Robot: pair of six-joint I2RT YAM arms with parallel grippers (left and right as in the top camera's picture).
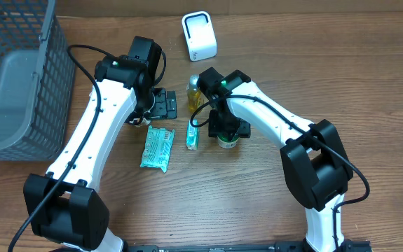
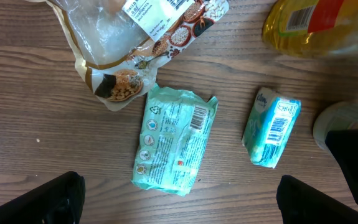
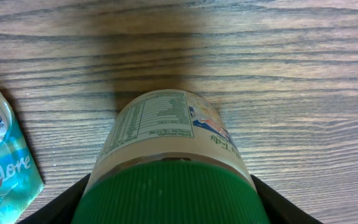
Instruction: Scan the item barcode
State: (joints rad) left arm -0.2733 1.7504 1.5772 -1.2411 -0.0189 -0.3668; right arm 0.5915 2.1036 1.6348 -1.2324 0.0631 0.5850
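Note:
A jar (image 3: 166, 134) with a green lid and a printed label stands on the wooden table, and my right gripper (image 3: 169, 208) is shut on it, one black finger against each side of the lid. From overhead the jar (image 1: 227, 142) sits under the right gripper (image 1: 226, 129). My left gripper (image 2: 179, 200) hangs open above a mint-green pack (image 2: 174, 146) whose barcode faces up. The left gripper (image 1: 160, 105) holds nothing. The white scanner (image 1: 199, 35) stands at the back of the table.
A small blue tissue pack (image 2: 271, 127) lies between the mint pack and the jar. A yellow bottle (image 1: 195, 94) stands behind it, and a clear snack bag (image 2: 135, 43) lies by the left gripper. A grey mesh basket (image 1: 12, 84) fills the far left.

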